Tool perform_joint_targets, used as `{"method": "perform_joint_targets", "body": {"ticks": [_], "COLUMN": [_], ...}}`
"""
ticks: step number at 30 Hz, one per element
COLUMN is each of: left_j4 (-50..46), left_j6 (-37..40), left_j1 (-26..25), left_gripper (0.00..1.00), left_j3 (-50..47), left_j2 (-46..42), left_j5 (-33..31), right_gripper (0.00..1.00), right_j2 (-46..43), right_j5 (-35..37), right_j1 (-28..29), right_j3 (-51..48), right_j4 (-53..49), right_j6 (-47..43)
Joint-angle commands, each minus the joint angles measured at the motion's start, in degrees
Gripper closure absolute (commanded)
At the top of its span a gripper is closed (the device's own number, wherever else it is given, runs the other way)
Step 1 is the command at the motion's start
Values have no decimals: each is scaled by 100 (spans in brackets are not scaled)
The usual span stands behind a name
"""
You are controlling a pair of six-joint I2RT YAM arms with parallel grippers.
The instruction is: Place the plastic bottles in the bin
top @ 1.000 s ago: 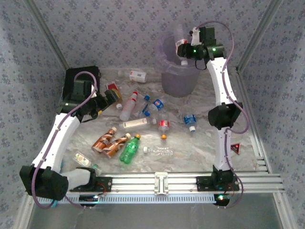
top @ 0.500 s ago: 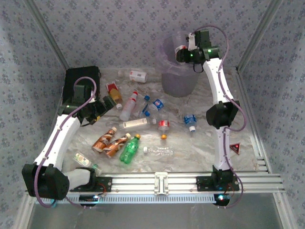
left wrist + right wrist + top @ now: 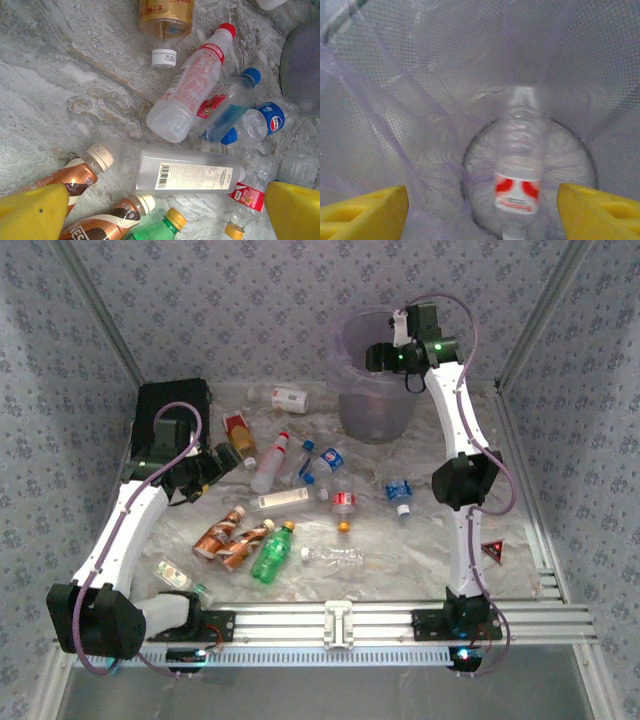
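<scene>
Over the bin [image 3: 345, 335] at the far side of the table [image 3: 430, 540], the right gripper [image 3: 378, 356] hung above the open mouth with its jaws spread. In the right wrist view its yellow fingers [image 3: 365, 207] sat at the two lower corners, well apart and gripping nothing. Between them, free of both pads, a clear bottle with a red label [image 3: 520, 165] lay inside the bin. It was ribbed and cylindrical, but too blurred to tell whether it rested on the round floor or hung above it. The bin wall [image 3: 570, 65] was pale purple and translucent, with a fine mesh grain and loose filmy folds.

On the left side of the table, the left gripper [image 3: 232, 455] hovered above the scattered bottles with its jaws at full spread. Its blunt yellow fingers [image 3: 30, 210] framed the lower corners of the left wrist view and touched nothing.

Below it the grey, marbled tabletop carried a cluster of bottles:
- a flat-sided clear bottle with a white barcode label [image 3: 190, 175], lying crosswise;
- a clear red-capped bottle [image 3: 185, 90] with red print, tilted above it;
- a blue-capped bottle [image 3: 230, 107] just beside that one;
- two glossy copper-brown bottles [image 3: 75, 177] with cream caps;
- a green bottle [image 3: 160, 227] with a gold cap;
- a gold-labelled bottle [image 3: 165, 20] with a white cap.
</scene>
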Motion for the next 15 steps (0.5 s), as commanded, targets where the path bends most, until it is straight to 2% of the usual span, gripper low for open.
{"method": "perform_joint_targets", "body": {"ticks": [1, 10, 15], "left_j4": [-10, 118, 318], "left_j6": [113, 194, 212], "left_j1": [30, 23, 18], "left_gripper": [0, 0, 0], "left_j3": [-74, -227, -395], "left_j2": [-129, -248, -326], "left_j5": [-48, 13, 8], "right_gripper": [20, 18, 17], "right_j2": [-191, -1149, -2006], "right_j5": [76, 118, 470], "right_j1": [20, 99, 319], "right_j3": [250, 329, -369], "right_j4": [-128, -182, -321], "right_j6": [-113, -266, -435]}}
